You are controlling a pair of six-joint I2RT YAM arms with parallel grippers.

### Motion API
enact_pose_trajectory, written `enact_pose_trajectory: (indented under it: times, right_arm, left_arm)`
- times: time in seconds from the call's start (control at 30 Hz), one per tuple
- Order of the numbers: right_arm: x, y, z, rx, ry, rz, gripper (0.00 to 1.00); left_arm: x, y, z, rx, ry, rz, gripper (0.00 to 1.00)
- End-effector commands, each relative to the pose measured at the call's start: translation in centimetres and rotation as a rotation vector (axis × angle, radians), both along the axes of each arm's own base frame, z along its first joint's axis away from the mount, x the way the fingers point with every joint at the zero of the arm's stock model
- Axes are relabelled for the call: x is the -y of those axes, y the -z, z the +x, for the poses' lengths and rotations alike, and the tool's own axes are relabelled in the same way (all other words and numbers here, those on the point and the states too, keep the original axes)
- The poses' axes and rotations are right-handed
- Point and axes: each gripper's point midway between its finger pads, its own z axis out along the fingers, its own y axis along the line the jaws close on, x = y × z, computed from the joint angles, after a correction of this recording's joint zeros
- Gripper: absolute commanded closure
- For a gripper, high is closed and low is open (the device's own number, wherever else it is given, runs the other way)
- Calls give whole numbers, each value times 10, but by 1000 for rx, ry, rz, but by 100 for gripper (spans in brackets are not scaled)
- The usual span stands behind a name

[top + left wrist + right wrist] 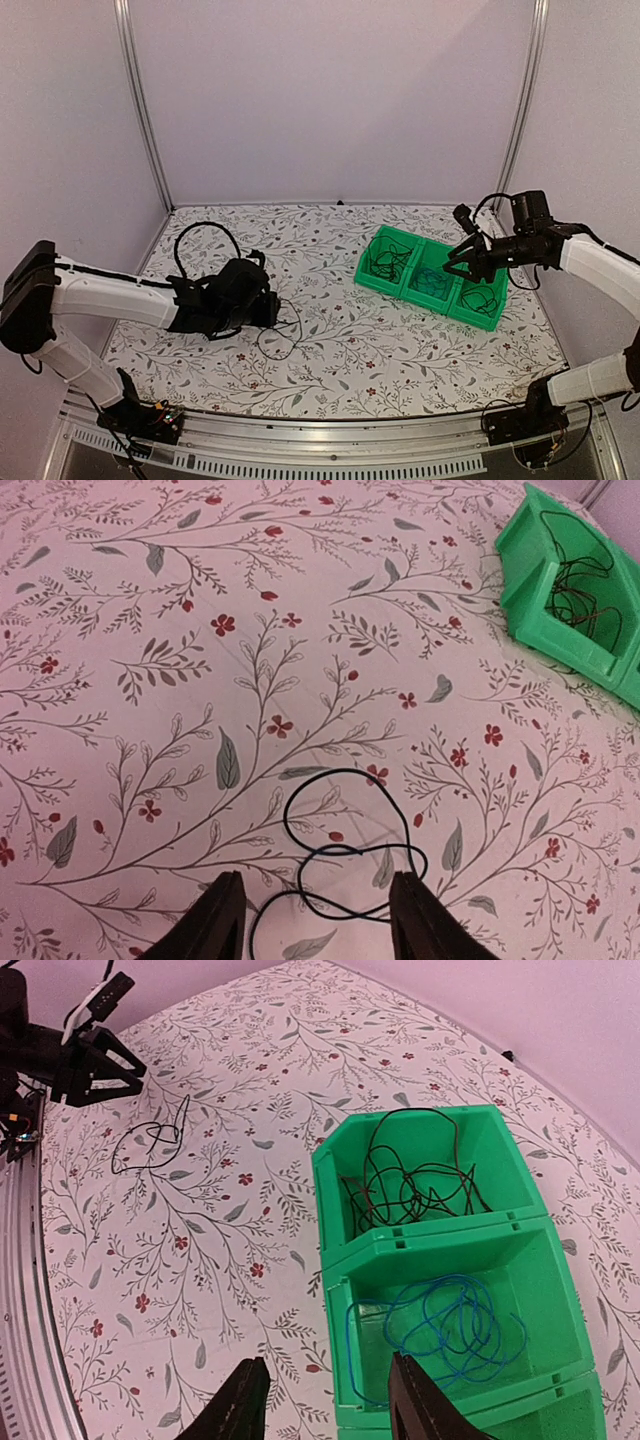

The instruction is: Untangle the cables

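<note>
A thin black cable [345, 840] lies in loose loops on the floral table, just ahead of my left gripper [318, 920], which is open and empty above it. It also shows in the top view [282, 335] and the right wrist view [150, 1142]. My left gripper [262, 305] sits at the table's left. A green bin [432, 277] with three compartments holds black cables [410, 1182] in its far-left compartment, a blue cable [450, 1325] in the middle, and more black cable [484, 300] in the right one. My right gripper [327, 1400] is open and empty above the bin's near edge.
A thick black hose loop [205, 240] from the left arm arches over the table's back left. Metal frame posts [140, 100] stand at the rear corners. The table's front rail [330, 450] runs along the near edge.
</note>
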Motion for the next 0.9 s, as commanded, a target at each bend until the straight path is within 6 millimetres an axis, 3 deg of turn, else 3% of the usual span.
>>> enact_pose_trajectory:
  times: [0.0,0.3,0.43,0.53,0.63,0.87]
  right_arm:
    - [-27,10,-11,-33,-70,31,55]
    - [-30,16,-19,-42,-87,22,55]
    - [-28,15,-19,-26,-81,17,55]
    - [-29,16,-19,-27,-83,16,55]
    - [-31,11,-21,-21,-107,29,55]
    - [-56,-42,-17,76,-190,105,53]
  left_arm:
    - [0,18,8,-35,39,7,49]
    - [17,50,37,-53,50,85,54]
    - [3,63,53,-18,-44,180,66]
    - [14,60,61,42,6,172,78]
    - [38,40,63,110,103,120,92]
    - [96,-49,27,335,309,59,97]
